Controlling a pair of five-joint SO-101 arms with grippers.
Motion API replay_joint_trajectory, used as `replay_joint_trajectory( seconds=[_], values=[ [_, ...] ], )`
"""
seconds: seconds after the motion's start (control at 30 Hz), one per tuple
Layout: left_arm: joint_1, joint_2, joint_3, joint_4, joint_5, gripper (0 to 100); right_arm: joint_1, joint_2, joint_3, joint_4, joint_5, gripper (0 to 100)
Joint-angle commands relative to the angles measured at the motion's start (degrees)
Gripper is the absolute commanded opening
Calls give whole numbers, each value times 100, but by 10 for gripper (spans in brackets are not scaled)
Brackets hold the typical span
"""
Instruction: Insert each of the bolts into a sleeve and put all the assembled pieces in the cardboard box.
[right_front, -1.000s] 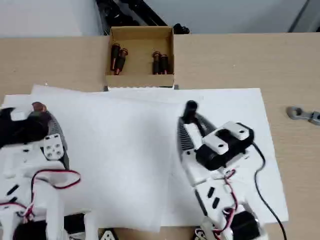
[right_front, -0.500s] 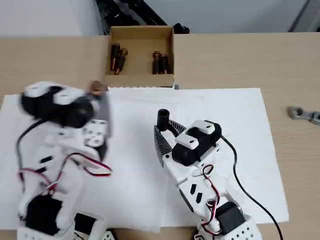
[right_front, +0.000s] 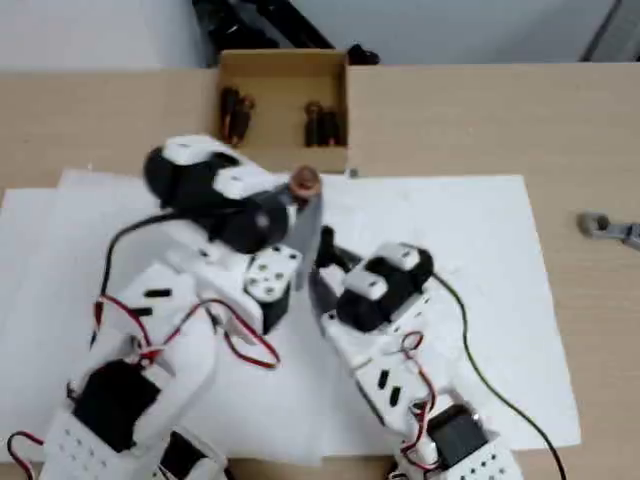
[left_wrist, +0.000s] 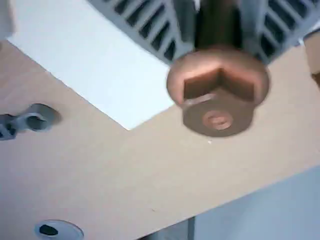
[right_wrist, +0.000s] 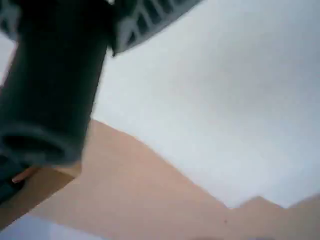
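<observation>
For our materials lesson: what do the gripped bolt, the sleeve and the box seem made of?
The bolt is copper-coloured with a dull sheen: metal, or possibly coated plastic. The sleeve is a smooth matt black tube, likely plastic or rubber. The box is plain brown cardboard with matt walls.

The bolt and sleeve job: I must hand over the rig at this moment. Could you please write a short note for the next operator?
Left gripper: shut on a copper bolt, held over the white sheet.
Right gripper: shut on a black sleeve, close beside the left gripper.
Cardboard box: four assembled pieces inside, in two pairs.
Done: those four.
Left: the bolt is not yet in the sleeve. Join them, then put the piece in the box.
</observation>
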Motion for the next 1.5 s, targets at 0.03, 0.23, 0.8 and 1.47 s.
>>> replay_joint_trajectory(
  seconds=[0.03, 0.23, 0.8, 1.47],
  values=[
    [35, 53, -295, -123, 185, 6, -224, -22, -62, -163, 229, 4],
    [9, 62, -338, -316, 193, 6, -523, -22, -53, -171, 255, 4],
    [-88, 62, 505, -756, 185, 6, -505, -22, -97, -171, 237, 4],
    [-695, 62, 840, -985, 791, 6, -505, -22, -105, -171, 237, 4]
  ],
)
